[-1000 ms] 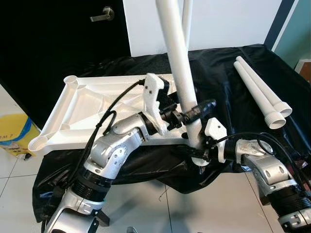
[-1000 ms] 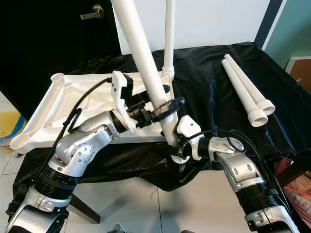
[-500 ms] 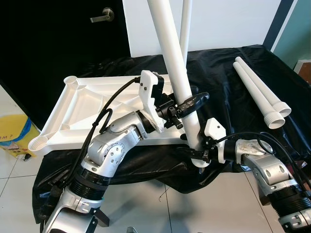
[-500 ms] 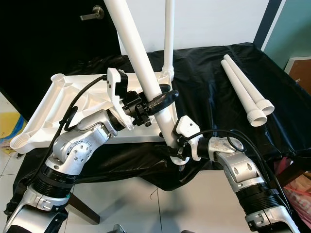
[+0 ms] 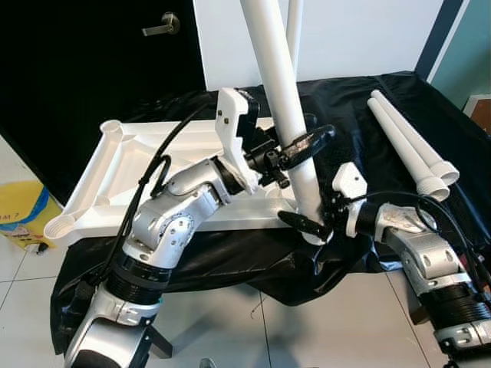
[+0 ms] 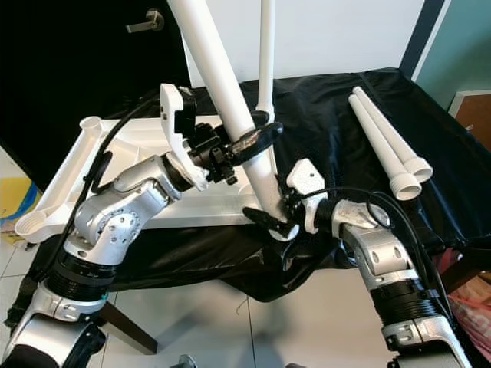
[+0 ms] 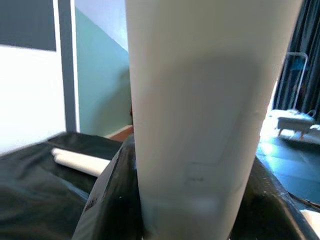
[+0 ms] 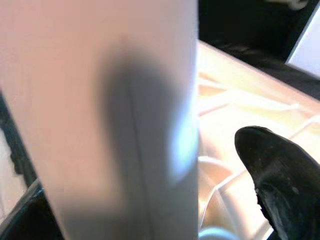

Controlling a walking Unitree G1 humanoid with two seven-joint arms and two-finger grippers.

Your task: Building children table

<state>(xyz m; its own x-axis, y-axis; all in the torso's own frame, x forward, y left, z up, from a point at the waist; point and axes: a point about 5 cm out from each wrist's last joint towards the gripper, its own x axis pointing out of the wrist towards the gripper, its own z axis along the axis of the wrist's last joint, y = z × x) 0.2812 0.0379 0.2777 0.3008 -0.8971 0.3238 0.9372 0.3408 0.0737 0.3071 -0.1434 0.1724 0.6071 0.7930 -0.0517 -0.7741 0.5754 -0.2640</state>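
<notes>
- Black sheeting covers the work surface, before a dark door and a white wall. On it lies the white tabletop, underside up, a socket at each corner. One leg already stands in the far corner; two spare legs lie close together to the right.
- From the head cameras, the tilted leg leans back towards the robot's left, its foot at the near right corner socket. The left gripper is pinched round its shaft partway up. The right gripper sits at the leg's foot, one finger across the front; whether it truly pinches the leg, I cannot tell.
- Seen along the left wrist, the white shaft sits between the black fingers, pressed on both sides.
- Seen along the right wrist, the shaft looms close, one fingertip beside it over the tabletop's ribs.
- Risk, as I judge it: the leg is off vertical, so pushing or twisting now could jam it, or slide the tabletop.
</notes>
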